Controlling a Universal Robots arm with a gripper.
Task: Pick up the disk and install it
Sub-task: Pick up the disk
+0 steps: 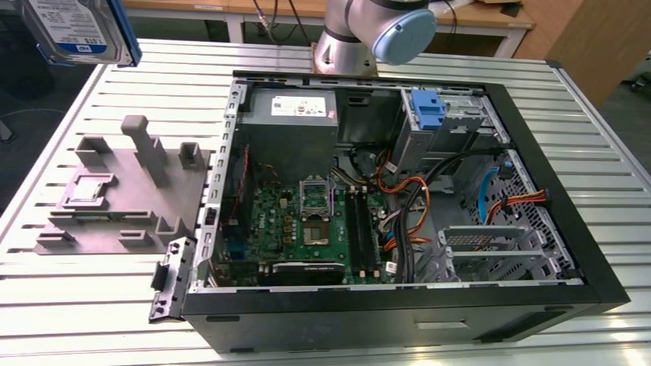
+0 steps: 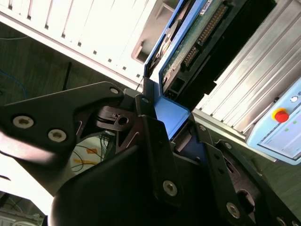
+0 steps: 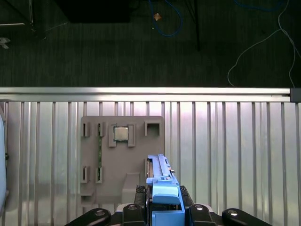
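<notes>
gripper (image 3: 163,208) jaws are seen clamped on one disk (image 3: 159,174), held edge-on and raised clear above one grey holder block (image 3: 121,155), near the edge of the slatted table (image 3: 235,141), with open floor (image 3: 117,47) beyond. one open computer case (image 1: 407,309) is shown well apart in the exterior view.

Surface: slatted metal table (image 1: 569,99), pale, with parallel ribs.
Item 1: grey holder block (image 1: 122,198), flat on the slats at the exterior view's left, posts and pockets facing up.
Item 2: computer case (image 1: 407,320), black, lying on its side with the open side up, just beside the block.
Item 3: arm base (image 1: 341,49), standing on the slats behind the case.
</notes>
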